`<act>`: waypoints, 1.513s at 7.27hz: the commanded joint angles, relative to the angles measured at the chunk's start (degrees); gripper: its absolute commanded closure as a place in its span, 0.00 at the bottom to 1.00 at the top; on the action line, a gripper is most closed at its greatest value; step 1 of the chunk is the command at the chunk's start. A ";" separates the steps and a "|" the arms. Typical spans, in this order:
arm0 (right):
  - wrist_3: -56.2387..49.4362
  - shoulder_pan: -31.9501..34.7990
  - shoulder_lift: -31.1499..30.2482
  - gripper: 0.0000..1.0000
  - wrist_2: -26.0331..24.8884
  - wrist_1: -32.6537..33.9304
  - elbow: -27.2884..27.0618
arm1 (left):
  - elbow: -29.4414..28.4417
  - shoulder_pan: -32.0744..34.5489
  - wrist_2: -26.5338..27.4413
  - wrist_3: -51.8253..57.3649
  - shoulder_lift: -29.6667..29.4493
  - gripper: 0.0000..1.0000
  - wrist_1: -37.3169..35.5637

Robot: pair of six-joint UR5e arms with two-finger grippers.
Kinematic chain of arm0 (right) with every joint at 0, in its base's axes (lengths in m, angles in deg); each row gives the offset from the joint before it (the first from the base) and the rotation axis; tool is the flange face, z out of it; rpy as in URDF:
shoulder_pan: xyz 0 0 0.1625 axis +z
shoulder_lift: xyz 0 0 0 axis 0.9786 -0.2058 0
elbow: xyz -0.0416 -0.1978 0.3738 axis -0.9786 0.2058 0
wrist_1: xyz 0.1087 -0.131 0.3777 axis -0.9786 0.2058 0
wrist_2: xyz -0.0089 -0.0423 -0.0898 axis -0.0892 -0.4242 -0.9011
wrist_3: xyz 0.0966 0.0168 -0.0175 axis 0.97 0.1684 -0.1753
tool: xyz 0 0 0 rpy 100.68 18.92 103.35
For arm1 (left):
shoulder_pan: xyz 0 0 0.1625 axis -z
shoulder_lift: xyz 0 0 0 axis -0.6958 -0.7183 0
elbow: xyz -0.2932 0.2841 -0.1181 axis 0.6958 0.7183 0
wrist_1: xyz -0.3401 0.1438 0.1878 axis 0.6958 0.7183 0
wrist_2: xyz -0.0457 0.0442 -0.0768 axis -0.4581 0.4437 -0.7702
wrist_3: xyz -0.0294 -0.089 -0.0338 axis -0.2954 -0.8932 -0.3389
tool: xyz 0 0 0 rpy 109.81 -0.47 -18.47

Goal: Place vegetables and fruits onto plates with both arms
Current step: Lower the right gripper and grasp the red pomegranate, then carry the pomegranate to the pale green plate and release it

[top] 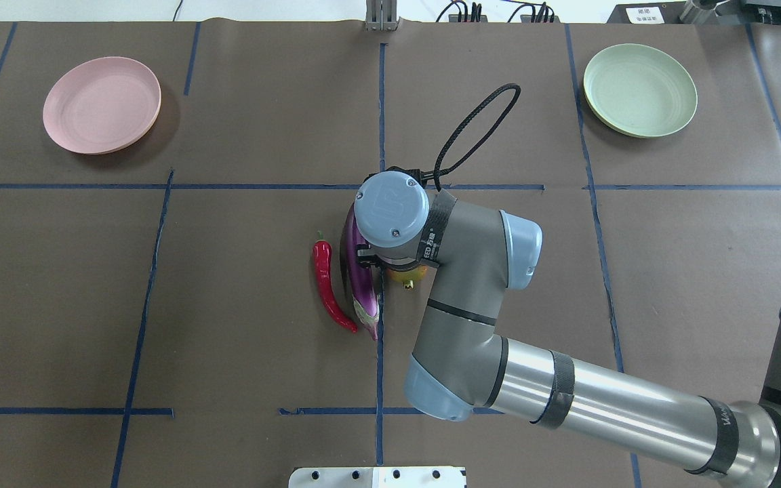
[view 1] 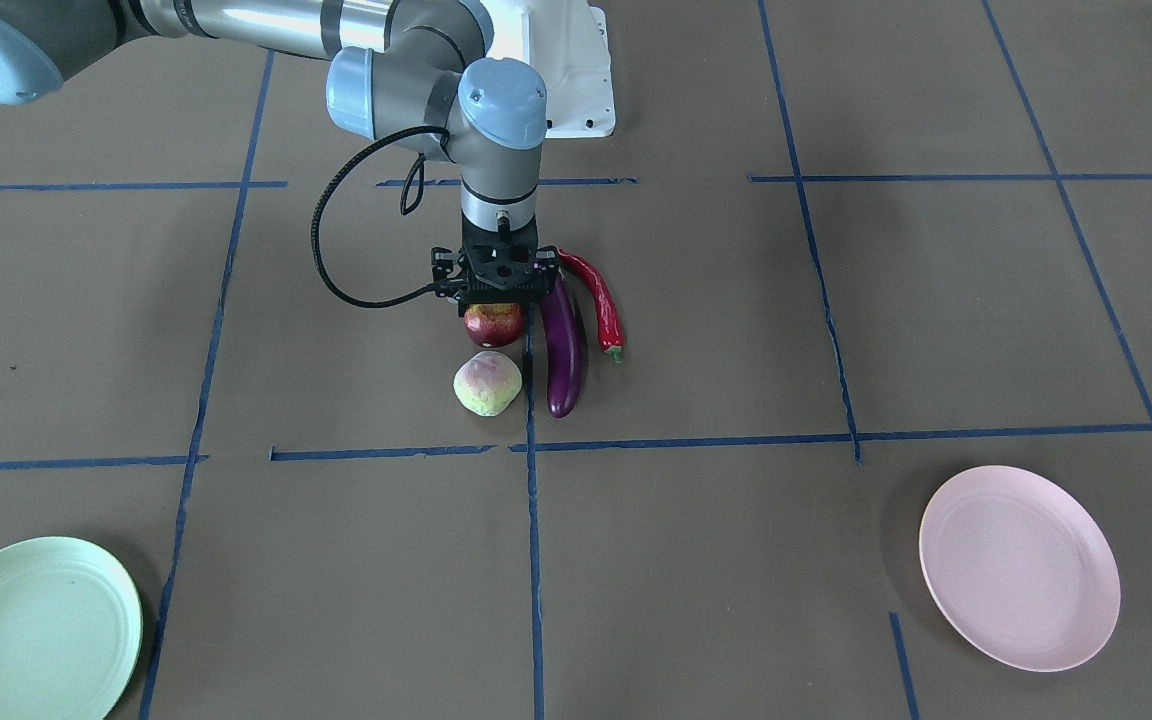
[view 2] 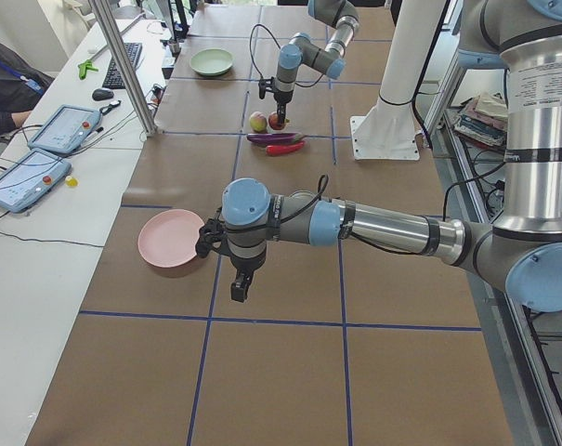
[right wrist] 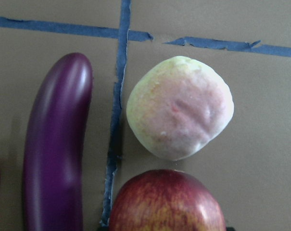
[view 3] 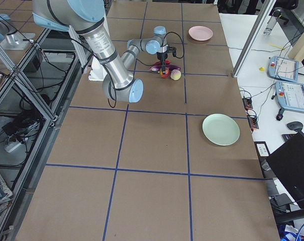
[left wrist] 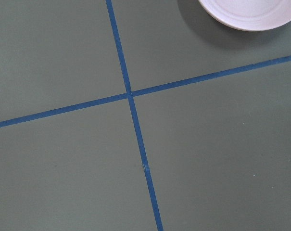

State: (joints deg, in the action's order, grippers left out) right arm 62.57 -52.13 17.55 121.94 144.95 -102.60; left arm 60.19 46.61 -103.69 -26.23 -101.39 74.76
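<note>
Seen from the front, the right gripper (view 1: 494,298) sits low over the red fruit (view 1: 493,326), and its spread cannot be told. The green fruit (view 1: 486,383) lies just camera-side of that fruit, with the eggplant (view 1: 564,352) beside it and the chili (view 1: 598,300) beyond. The mint plate (view 1: 36,630) and pink plate (view 1: 1019,567) lie well apart. From the left end, the left gripper (view 2: 240,290) hangs far from the red fruit, near the pink plate, its closure unreadable.

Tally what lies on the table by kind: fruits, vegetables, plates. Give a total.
Fruits: 2, the round red-yellow fruit and the pale green lumpy fruit
Vegetables: 2, the purple eggplant and the red chili pepper
Plates: 2, the mint green plate and the pink plate
Total: 6
</note>
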 commanded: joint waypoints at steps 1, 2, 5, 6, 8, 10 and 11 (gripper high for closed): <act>-0.20 2.91 -0.69 0.97 2.27 8.77 -9.59 | 0.01 0.00 0.00 -0.09 0.00 0.00 0.00; -2.64 5.62 -1.65 0.98 4.20 9.25 -11.21 | 0.01 0.00 0.00 0.00 0.00 0.00 0.00; -22.99 21.15 -4.56 0.98 14.28 6.64 -6.60 | 0.01 -0.09 0.00 0.00 0.00 0.00 -0.08; -29.15 26.43 -5.17 0.98 18.07 0.10 0.48 | 0.01 -0.09 0.00 0.00 0.00 0.00 -0.08; -41.10 34.01 -5.88 0.98 20.47 -13.44 17.34 | 0.10 -0.09 -0.09 0.00 0.00 0.00 -0.08; -48.60 38.94 -7.01 0.98 23.54 -25.24 30.39 | 0.10 -0.09 -0.09 0.00 0.00 0.00 0.00; -51.42 40.26 -8.15 0.97 24.08 -25.54 31.65 | 0.18 -0.09 -0.09 0.00 0.00 0.00 0.00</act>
State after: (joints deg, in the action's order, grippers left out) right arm 15.30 -14.21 10.65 144.78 122.44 -75.01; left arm 60.31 46.52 -103.78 -26.23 -101.39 74.73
